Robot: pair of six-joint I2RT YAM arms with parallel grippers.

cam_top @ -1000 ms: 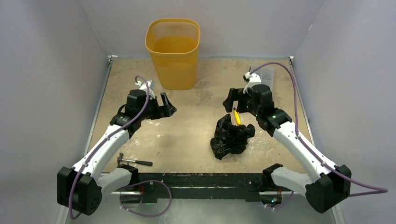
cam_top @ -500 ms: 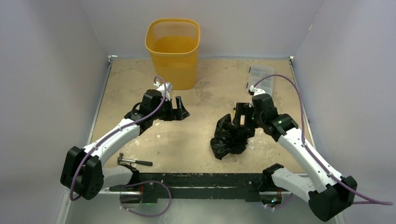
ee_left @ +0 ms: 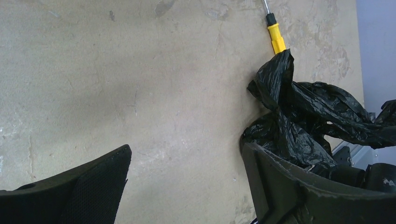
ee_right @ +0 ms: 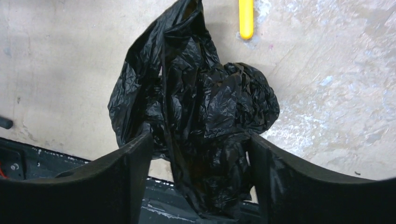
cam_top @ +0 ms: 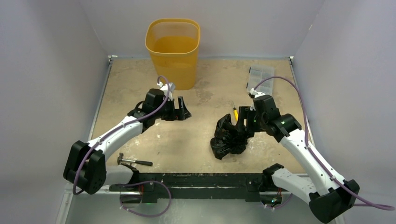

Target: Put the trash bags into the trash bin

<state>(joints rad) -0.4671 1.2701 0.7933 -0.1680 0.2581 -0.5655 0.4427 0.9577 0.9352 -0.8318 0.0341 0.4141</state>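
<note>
The crumpled black trash bag point(cam_top: 231, 136) lies on the counter point(cam_top: 187, 140), right of centre in the top view, its upper tip against a yellow-handled screwdriver point(cam_top: 236, 115). The right pincer point(cam_top: 243, 122) stands open astride the bag, one finger on each side. The left pincer point(cam_top: 178, 112) hangs open over bare counter, left of the bag. The orange trash bin point(cam_top: 173, 51) stands at upper centre, well apart

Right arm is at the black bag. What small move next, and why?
Probably close the right gripper. Its jaws stand open on either side of the crumpled, glossy black plastic trash bag, which lies on the table and fills the gap between them, so closing should pinch the film before any lift toward the orange-yellow plastic bin.
</note>
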